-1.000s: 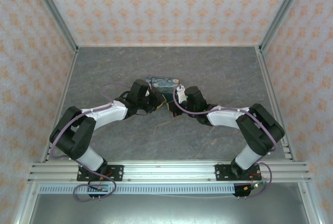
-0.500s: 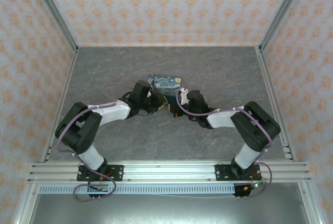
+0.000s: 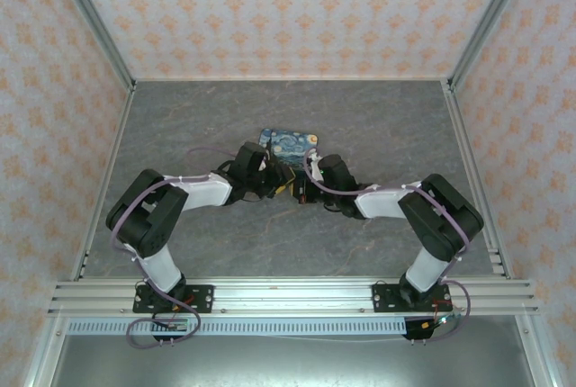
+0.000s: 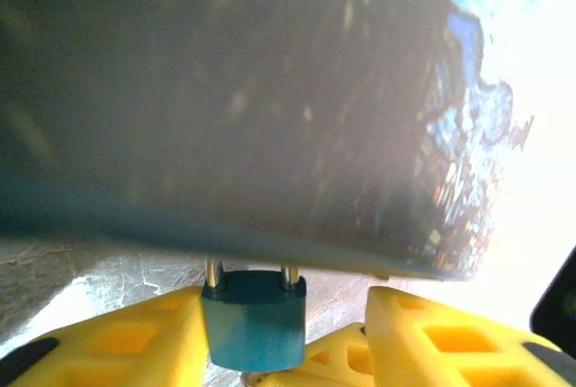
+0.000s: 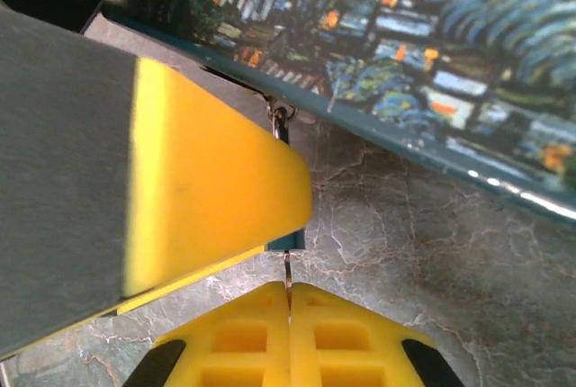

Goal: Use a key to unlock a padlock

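Observation:
The teal padlock hangs by its metal shackle from the front edge of the painted tin. My left gripper is open around it: the left finger touches the padlock body and the right finger stands apart. My right gripper is shut on the thin silvery key, whose tip meets the underside of the padlock. A left-gripper finger covers most of the padlock in the right wrist view. From above, the left gripper and right gripper meet in front of the tin.
The tin lies on the grey marbled tabletop, with bare surface around it. Aluminium frame posts and patterned walls enclose the table. Both arms angle inward, their elbows near the sides.
Both wrists have moved lower in front of the tin. The left arm's elbow has swung rightward, and the tin has shifted slightly to the right.

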